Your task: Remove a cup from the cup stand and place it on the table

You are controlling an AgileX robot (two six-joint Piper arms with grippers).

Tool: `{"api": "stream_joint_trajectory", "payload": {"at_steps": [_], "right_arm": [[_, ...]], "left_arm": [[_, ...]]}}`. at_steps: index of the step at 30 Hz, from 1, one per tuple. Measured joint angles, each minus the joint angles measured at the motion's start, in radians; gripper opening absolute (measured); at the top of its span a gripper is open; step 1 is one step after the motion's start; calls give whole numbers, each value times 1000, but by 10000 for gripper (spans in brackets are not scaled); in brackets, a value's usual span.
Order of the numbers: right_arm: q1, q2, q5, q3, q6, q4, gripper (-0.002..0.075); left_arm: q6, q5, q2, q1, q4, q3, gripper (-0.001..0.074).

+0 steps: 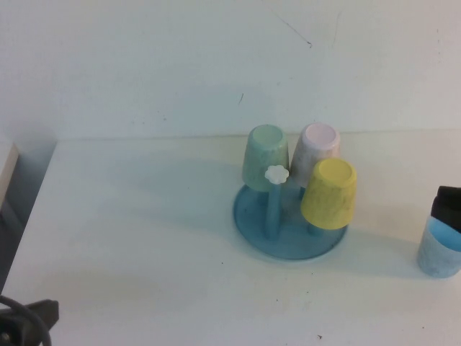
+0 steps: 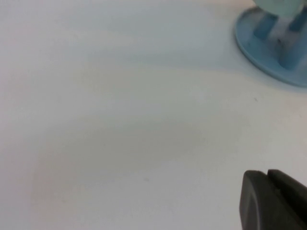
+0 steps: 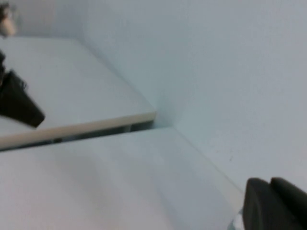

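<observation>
The blue cup stand (image 1: 288, 241) stands at mid-table with a white flower knob (image 1: 276, 174) on its front peg. The light blue cup (image 1: 437, 252) is off the stand, at the right edge of the high view, down at the white table (image 1: 144, 238). My right gripper (image 1: 448, 207) is high above the table, shut and empty. In the right wrist view the fingers (image 3: 268, 206) are close together. My left gripper (image 1: 29, 321) is moving at the front left, shut and empty (image 2: 266, 176).
A pale green cup (image 1: 265, 156), a pink cup (image 1: 317, 148) and a yellow cup (image 1: 330, 192) hang upside down on the stand's pegs. The stand's base also shows in the left wrist view (image 2: 254, 45). A wall runs behind the table.
</observation>
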Motion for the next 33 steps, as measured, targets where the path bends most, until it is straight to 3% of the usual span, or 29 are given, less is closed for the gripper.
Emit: {"api": "stream_joint_trajectory", "payload": {"at_steps": [2, 7, 18, 25, 33], "right_arm": [[0, -9, -30, 41, -85, 130, 8], [0, -9, -150, 112, -150, 264, 0], [-2, -9, -206, 133, -157, 293, -1], [-2, -41, -524, 190, -320, 302, -1], [-2, -286, -632, 306, -444, 311, -1]], "left_arm": [[0, 34, 0, 0, 0, 13, -1], [7, 109, 0, 0, -2, 22, -1], [9, 118, 0, 0, -8, 22, -1], [9, 120, 0, 0, -8, 22, -1], [9, 122, 0, 0, -10, 22, -1]]}}
